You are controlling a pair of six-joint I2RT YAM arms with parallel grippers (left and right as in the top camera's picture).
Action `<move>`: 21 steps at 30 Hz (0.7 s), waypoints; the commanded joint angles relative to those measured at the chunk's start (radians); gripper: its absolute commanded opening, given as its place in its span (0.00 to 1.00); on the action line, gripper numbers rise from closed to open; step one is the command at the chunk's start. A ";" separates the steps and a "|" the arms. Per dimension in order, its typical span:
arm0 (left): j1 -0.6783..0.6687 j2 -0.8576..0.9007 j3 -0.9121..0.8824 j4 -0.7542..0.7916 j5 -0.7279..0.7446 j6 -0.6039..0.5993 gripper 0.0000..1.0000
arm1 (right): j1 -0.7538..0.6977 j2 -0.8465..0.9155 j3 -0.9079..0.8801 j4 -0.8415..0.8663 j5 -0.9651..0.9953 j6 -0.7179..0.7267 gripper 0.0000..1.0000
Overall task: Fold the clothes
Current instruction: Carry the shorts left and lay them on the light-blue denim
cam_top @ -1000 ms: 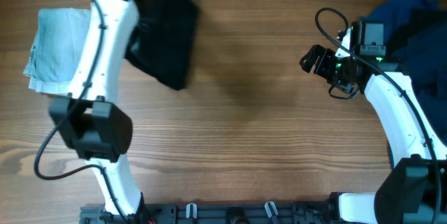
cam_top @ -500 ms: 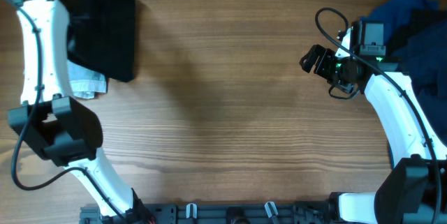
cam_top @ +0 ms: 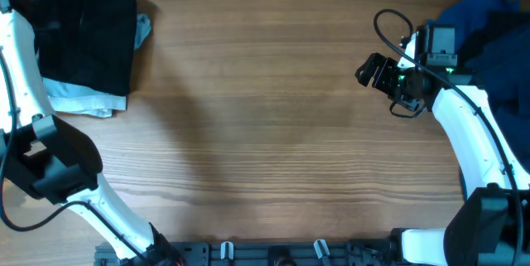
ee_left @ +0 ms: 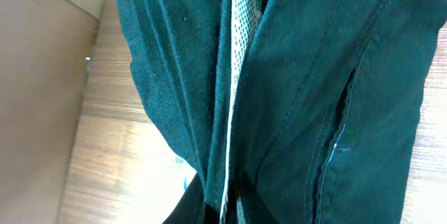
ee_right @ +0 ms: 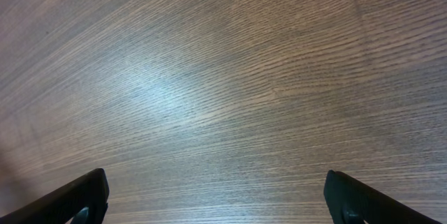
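A folded black garment (cam_top: 87, 30) hangs from my left gripper at the table's far left, over a folded light blue garment (cam_top: 79, 100) that lies under it. In the left wrist view the dark cloth (ee_left: 293, 91) fills the middle and right of the frame and my left gripper (ee_left: 227, 206) is shut on its fold. My right gripper (cam_top: 370, 70) is open and empty above bare wood at the right; its fingertips (ee_right: 216, 203) show wide apart in the right wrist view. A heap of dark blue clothes (cam_top: 497, 30) lies at the far right.
The wooden table (cam_top: 273, 133) spans the view. A black cable loops above my right arm (cam_top: 389, 26). A rail with clips (cam_top: 273, 253) runs along the front edge.
My left arm has swung further left with the black garment, which now hangs over the light blue pile. The right arm has not moved.
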 commanded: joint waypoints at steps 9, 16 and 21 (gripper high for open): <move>0.099 0.136 0.005 0.079 0.029 0.005 0.09 | -0.002 0.007 -0.002 0.002 -0.012 0.014 1.00; 0.183 0.141 0.005 0.112 0.033 -0.144 1.00 | -0.002 0.007 -0.002 0.002 -0.012 0.014 1.00; 0.211 0.113 0.005 0.098 0.098 -0.296 1.00 | -0.002 0.007 -0.002 0.002 -0.012 0.014 1.00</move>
